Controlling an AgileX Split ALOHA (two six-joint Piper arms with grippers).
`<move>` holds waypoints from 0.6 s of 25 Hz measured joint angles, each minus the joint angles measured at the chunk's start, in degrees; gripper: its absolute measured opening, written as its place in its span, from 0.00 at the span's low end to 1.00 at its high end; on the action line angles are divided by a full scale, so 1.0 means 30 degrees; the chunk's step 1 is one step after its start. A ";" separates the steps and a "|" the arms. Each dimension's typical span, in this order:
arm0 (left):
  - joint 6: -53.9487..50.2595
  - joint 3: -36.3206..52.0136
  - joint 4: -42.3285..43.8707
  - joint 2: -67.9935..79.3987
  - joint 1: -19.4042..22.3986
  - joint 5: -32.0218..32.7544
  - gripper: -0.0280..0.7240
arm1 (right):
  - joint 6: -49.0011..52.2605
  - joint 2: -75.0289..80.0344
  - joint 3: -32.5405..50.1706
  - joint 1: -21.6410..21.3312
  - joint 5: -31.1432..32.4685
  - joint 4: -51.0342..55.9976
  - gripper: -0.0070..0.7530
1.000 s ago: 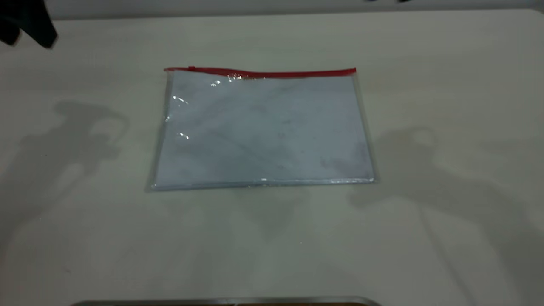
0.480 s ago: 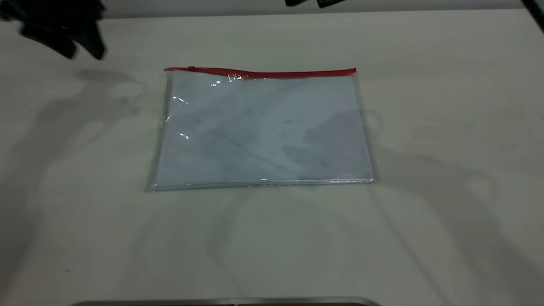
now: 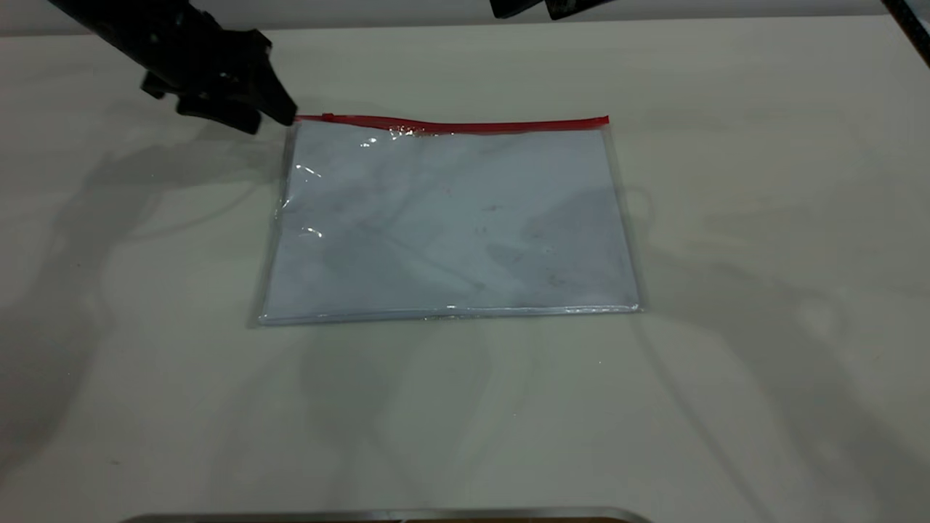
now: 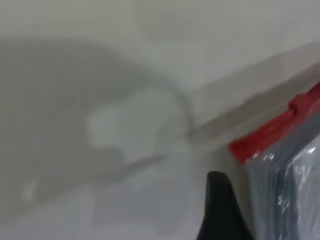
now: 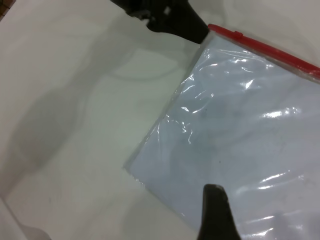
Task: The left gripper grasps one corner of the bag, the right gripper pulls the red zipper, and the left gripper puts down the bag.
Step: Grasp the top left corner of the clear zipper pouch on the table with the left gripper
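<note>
Flat on the pale tabletop [image 3: 763,145] lies the bag [image 3: 450,225], a clear pouch with pale bluish-white sheets showing through it. Its far long edge is the red zipper [image 3: 465,125], and the small slider tab [image 3: 328,116] sits close to the end of that strip nearest the left gripper.

Coming in low from beyond the bag's far left end, the left gripper [image 3: 280,116] has its finger points right at the corner of the bag [image 3: 298,125] that carries that end of the red strip. Whether the tips actually touch the plastic cannot be told. Its two fingers stand wide apart, one on each side of the corner's line, and nothing is pinched between them. From the left wrist view, one dark fingertip [image 4: 220,210] shows just beside the red end of the zipper [image 4: 272,132] and the bag's clear edge [image 4: 287,195].

Well apart from the bag, past its far edge, the right gripper [image 3: 541,7] hangs high with only dark pieces of it showing; its fingers stand open. Its wrist camera looks down on the bag [image 5: 240,140], the zipper [image 5: 270,50] and the left gripper [image 5: 192,30] at the corner.
</note>
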 joint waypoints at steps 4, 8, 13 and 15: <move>0.1263 -0.0115 -0.1642 0.0485 0.0000 0.0220 0.75 | 0.0000 0.0000 0.0000 0.0000 -0.0206 0.0000 0.73; 0.1837 -0.0115 -0.2023 0.0674 0.0000 0.0200 0.75 | 0.0000 0.0000 0.0000 0.0000 -0.0409 0.0000 0.73; 0.1919 -0.0126 -0.2218 0.0879 0.0000 0.0235 0.75 | 0.0000 0.0000 0.0000 0.0000 -0.0469 0.0000 0.73; 0.2113 -0.0139 -0.2617 0.1160 0.0000 0.0430 0.75 | 0.0000 0.0000 0.0000 0.0000 -0.0469 0.0000 0.73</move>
